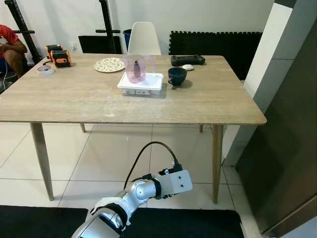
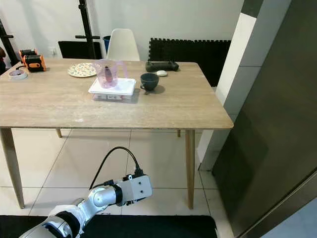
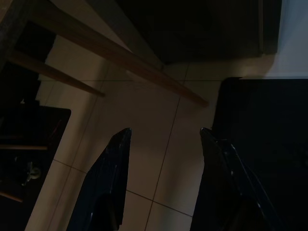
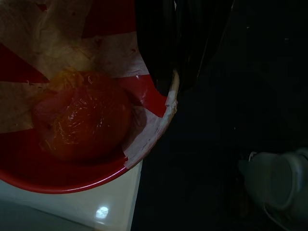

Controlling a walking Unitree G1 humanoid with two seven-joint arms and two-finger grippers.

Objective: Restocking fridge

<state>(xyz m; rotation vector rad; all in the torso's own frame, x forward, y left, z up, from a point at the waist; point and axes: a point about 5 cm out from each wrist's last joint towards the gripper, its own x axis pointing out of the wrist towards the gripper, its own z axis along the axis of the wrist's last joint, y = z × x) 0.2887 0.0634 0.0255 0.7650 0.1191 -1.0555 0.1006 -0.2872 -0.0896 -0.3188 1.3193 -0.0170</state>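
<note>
My right gripper [image 4: 169, 89] is shut on the rim of a red and white bowl [image 4: 57, 175] covered with clear film. A round orange-red fruit [image 4: 82, 122], like a tomato, lies inside it. Below the bowl is a pale surface, and all beyond is dark. My left arm [image 1: 148, 188] reaches forward low over the tiled floor in front of the table. Its gripper [image 3: 164, 132] is open with nothing between the fingers. The dark fridge front [image 1: 290, 148] stands at the right.
A wooden table [image 1: 74, 106] stands ahead with a pink jug [image 1: 135, 68] on a white box [image 1: 141, 85], a dark cup [image 1: 177, 76], a plate [image 1: 109, 65] and a black controller [image 1: 187, 60]. A white chair [image 1: 143, 38] is behind; a person [image 1: 10, 47] sits far left.
</note>
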